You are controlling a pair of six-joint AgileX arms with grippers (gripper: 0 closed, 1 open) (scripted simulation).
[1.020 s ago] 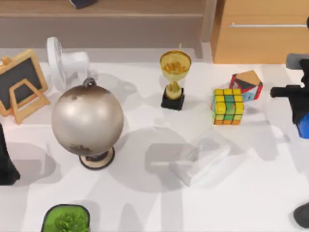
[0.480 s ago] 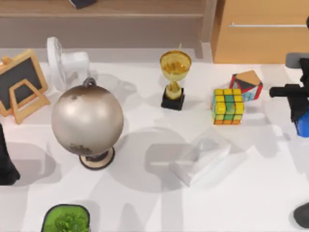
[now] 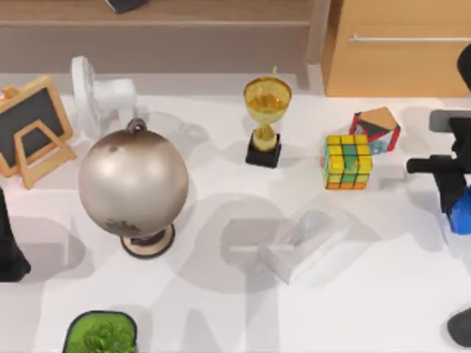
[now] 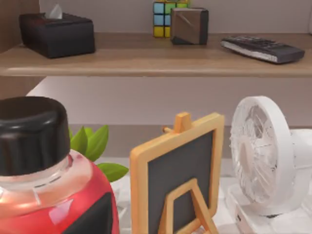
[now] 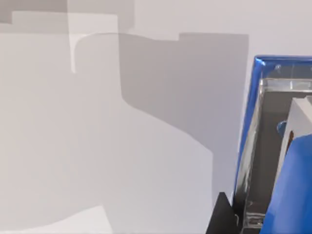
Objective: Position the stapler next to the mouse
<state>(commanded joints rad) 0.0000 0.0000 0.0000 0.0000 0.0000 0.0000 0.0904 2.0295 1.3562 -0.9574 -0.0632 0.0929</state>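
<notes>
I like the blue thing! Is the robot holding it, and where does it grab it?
Looks like it: the right gripper sits over the blue stapler at the table's right edge. Exactly where it grips cannot be told.

White table (image 3: 221,309), wooden shelf (image 4: 156,58) behind, wooden drawer cabinet (image 3: 397,59) at right

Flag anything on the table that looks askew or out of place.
The clear box near the table's middle lies tilted, one end raised. The stapler hangs off the table under the right end effector, at the right edge.
</notes>
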